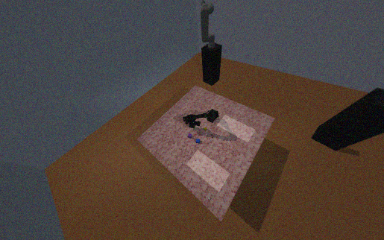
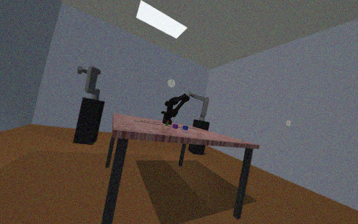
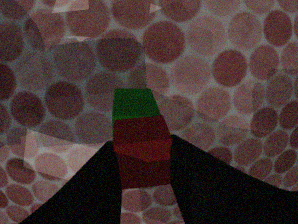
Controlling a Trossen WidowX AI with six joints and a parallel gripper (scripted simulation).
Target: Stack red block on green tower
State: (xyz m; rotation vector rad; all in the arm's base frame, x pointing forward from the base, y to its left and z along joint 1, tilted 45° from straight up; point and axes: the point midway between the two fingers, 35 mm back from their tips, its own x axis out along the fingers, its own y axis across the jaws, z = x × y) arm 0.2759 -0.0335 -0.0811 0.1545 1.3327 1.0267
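Note:
The red block (image 3: 143, 172) is between the two black fingers in the wrist view, with a brighter red band across it. My gripper (image 3: 141, 148) (image 2: 167, 121) is shut on it. The green tower (image 3: 135, 104) (image 2: 167, 124) shows just beyond the red block in the wrist view, directly adjoining it in the picture. The red block hides part of the tower, so its height and whether the two touch cannot be told. In the exterior view the gripper is low over the table, right at the tower. In the top view the arm hides most of this spot.
A purple block (image 1: 189, 136) (image 2: 175, 126) and a blue block (image 1: 197, 141) (image 2: 185, 128) lie on the speckled table (image 1: 172, 149) (image 2: 133, 129) near the tower. Grey arms on black pedestals (image 1: 211, 65) (image 2: 89, 122) stand away from the table.

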